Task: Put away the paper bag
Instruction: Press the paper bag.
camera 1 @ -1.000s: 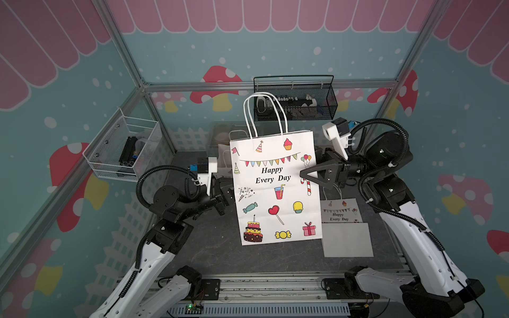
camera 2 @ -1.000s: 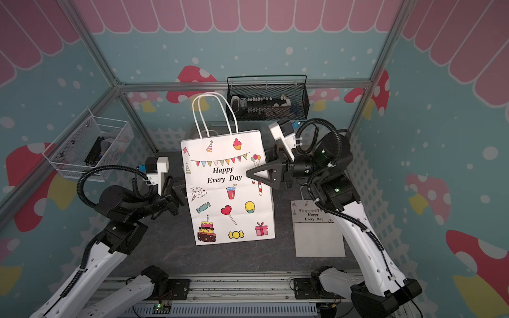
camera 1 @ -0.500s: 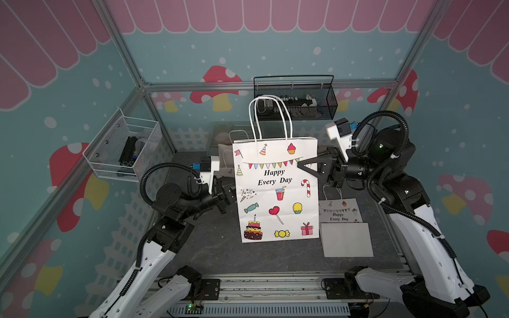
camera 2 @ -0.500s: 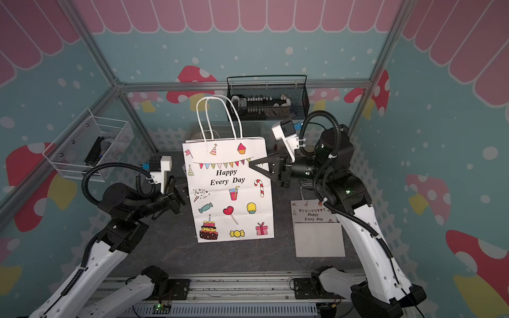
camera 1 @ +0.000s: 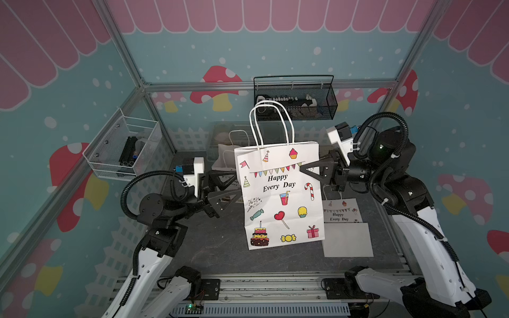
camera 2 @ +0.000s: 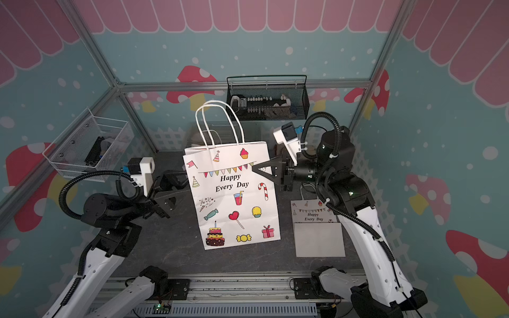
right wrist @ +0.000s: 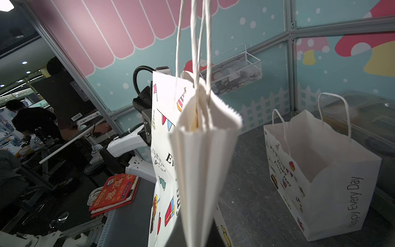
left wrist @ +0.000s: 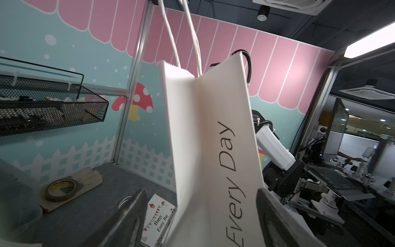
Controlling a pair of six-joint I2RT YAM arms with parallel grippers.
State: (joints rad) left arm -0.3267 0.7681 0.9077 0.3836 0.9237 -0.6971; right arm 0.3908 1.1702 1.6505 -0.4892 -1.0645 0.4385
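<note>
With the right gripper clenched on the bag and left gripper released astride its far edge, flatten gently

I see my left pincer spread wide, the paper bag standing edge-on between its fingers; a tape roll lies well beyond them

Three paper bags: an upright bag at the centre, an open bag at its 11 o'clock, a flat bag at its 4 o'clock. Two wire baskets: a black basket at 12 o'clock, a white basket at 9 o'clock. Two robot arms: left arm, right arm. One tape roll, one glove.
</note>
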